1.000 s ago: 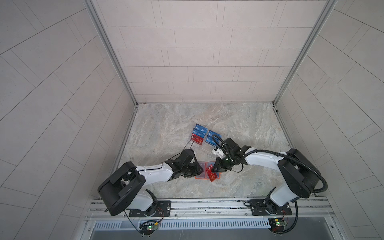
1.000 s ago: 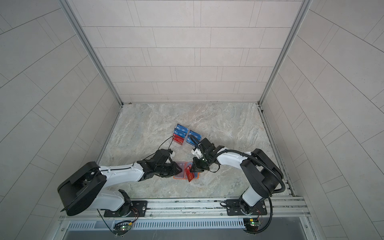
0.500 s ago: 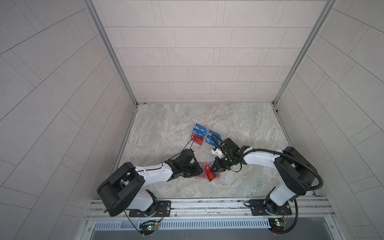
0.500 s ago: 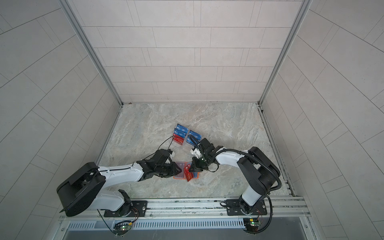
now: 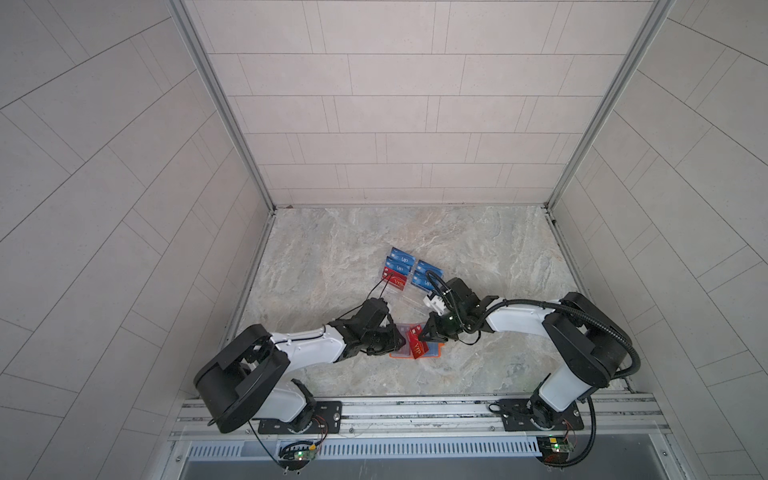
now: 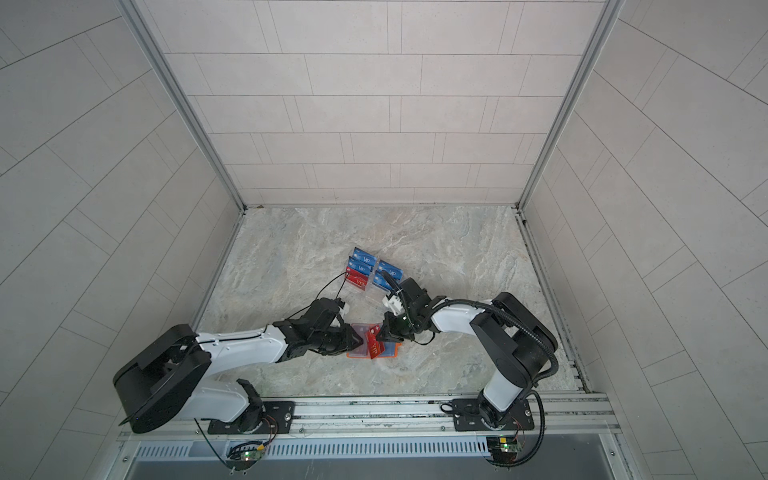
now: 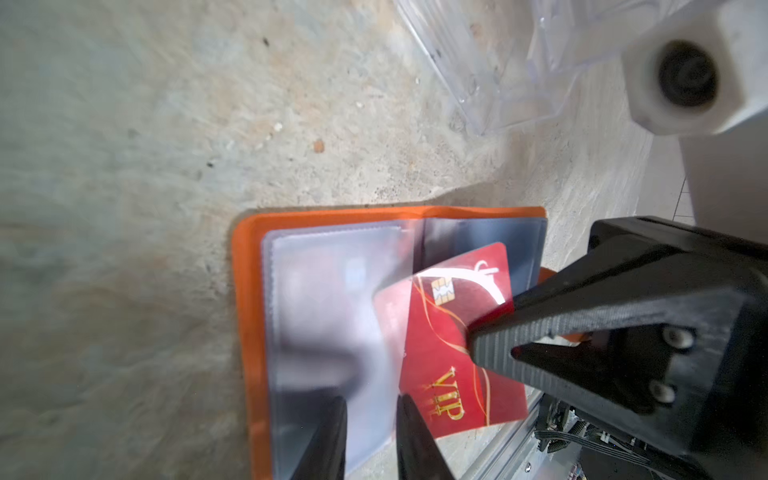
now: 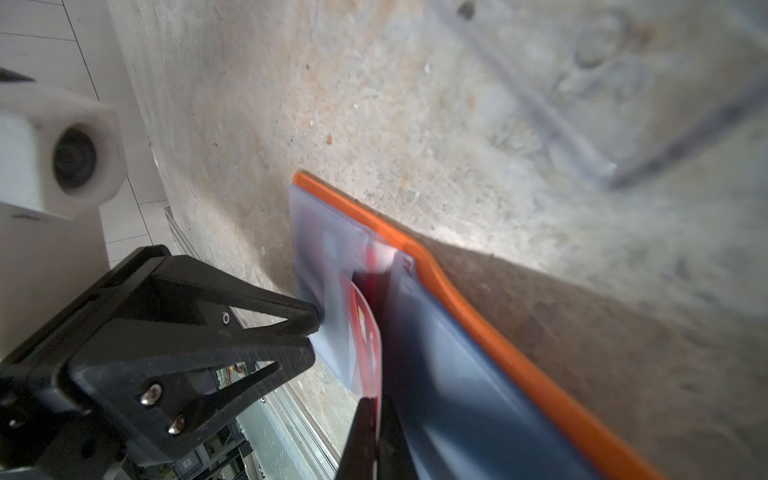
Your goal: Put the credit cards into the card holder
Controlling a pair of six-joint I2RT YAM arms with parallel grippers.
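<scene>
Red card (image 7: pixel 440 353) edged left; clear rack (image 7: pixel 498 62) beside card holder (image 7: pixel 245 311).

Left arm (image 5: pixel 307 347) and right arm (image 5: pixel 515 322): white shells, black joint housings; black corrugated hose (image 5: pixel 532 304) along right; right gripper (image 7: pixel 490 328) black, ribbed, triangular cut-outs, silver screws (image 7: pixel 677 337); white camera housing (image 7: pixel 685 79).

The whole tabletop (image 5: pixel 332 249) (image 6: pixel 291 249) is seen steeply from high overhead, at a distance, in both top views. The open card holder (image 7: pixel 245 291) (image 8: pixel 357 216) is framed close-up by both wrist cameras, from opposite sides.
</scene>
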